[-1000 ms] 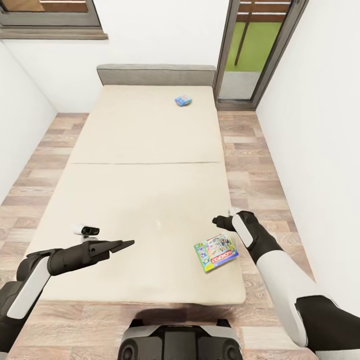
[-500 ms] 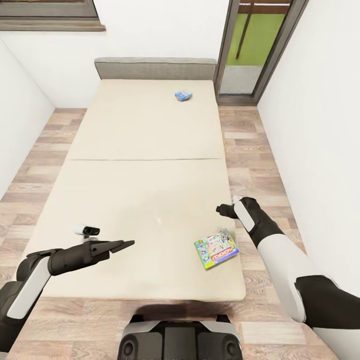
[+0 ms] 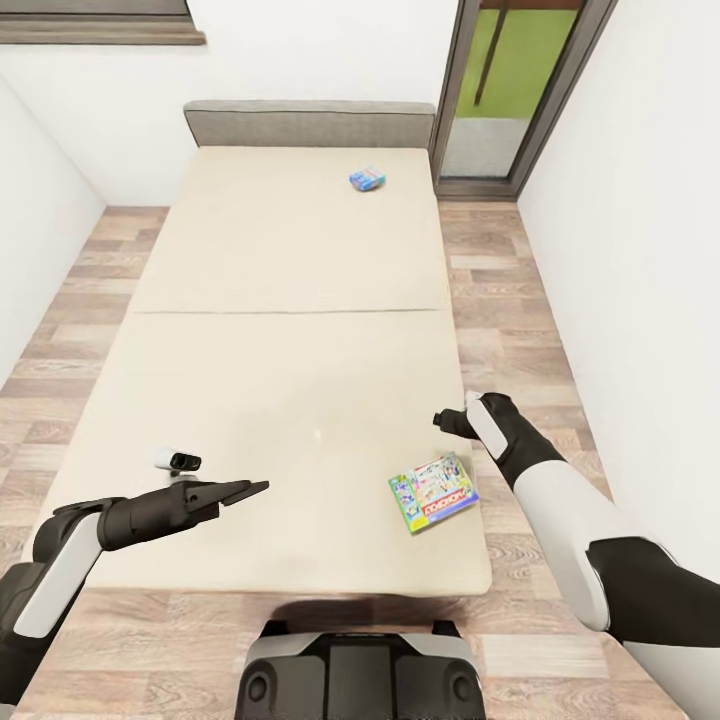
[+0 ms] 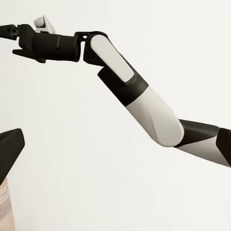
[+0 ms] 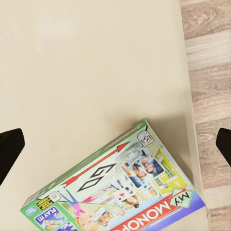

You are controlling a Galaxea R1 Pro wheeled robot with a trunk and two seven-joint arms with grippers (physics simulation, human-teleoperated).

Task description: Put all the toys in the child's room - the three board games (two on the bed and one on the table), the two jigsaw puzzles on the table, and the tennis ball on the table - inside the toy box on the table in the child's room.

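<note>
- The Monopoly board game (image 3: 432, 495) lies flat on the bed (image 3: 250, 400), close to the near right corner of the mattress and turned at an angle to its edges. It is untouched.
- A 2nd board game, the small blue one (image 3: 367, 179), sits far up the bed near the headboard (image 3: 310, 124), well apart from both arms.
- The right gripper (image 3: 441, 420) hovers above the mattress just beyond the Monopoly box. In the right wrist view the box (image 5: 120, 192) lies below and between the 2 dark fingertips (image 5: 10, 147), which stand wide apart and hold nothing.
- The left gripper (image 3: 245, 490) points out over the bed's near half, well to the left of the box. Its jaws are wide open.
- Risks, as I judge them: the box is thin and flat on a soft surface, so the fingers may slide over the lid or press it into the mattress.
- A sideways nudge could push it over the nearby edge onto the wooden floor (image 3: 520, 330).
</note>
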